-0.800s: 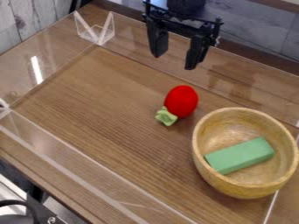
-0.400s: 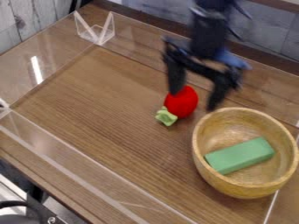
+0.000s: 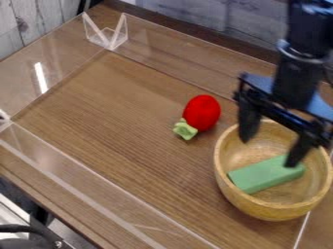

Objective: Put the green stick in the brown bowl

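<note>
The green stick (image 3: pixel 264 177), a flat light-green block, lies tilted inside the brown bowl (image 3: pixel 240 193), a round tan wooden bowl at the right front of the table. My gripper (image 3: pixel 276 141) hangs over the bowl with its two black fingers spread apart, one finger (image 3: pixel 248 125) near the bowl's left rim and the other just above the stick's right end. It holds nothing. The fingers hide part of the bowl's far rim.
A red round object with a small green stub (image 3: pixel 197 115) sits on the wooden tabletop left of the bowl. Clear acrylic walls (image 3: pixel 104 31) run around the table, with the front edge at lower left.
My gripper has moved from the back of the table forward and right, past the red object, and down over the bowl. The stick and the bowl have not moved.
</note>
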